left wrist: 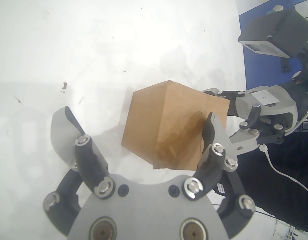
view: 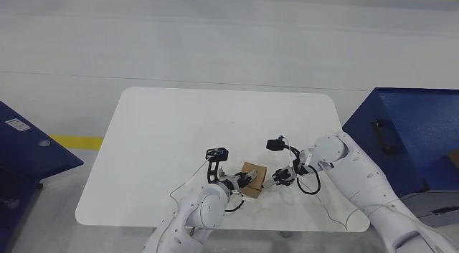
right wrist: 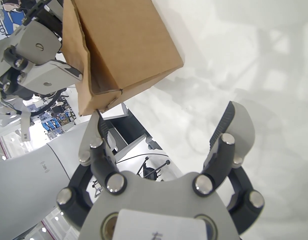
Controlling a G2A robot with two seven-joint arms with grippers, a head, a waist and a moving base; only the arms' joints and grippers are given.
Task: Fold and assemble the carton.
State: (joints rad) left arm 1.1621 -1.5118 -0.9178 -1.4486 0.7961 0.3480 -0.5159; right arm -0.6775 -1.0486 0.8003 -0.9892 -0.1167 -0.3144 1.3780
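Left gripper (left wrist: pixel 139 118) and right gripper (right wrist: pixel 164 112) both sit open beside the carton (left wrist: pixel 166 126). Nothing's clamping it, so one push could skid it.

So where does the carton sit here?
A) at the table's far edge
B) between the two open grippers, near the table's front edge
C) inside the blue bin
B: the carton lies between the left gripper and the right gripper, close to the table's near edge.
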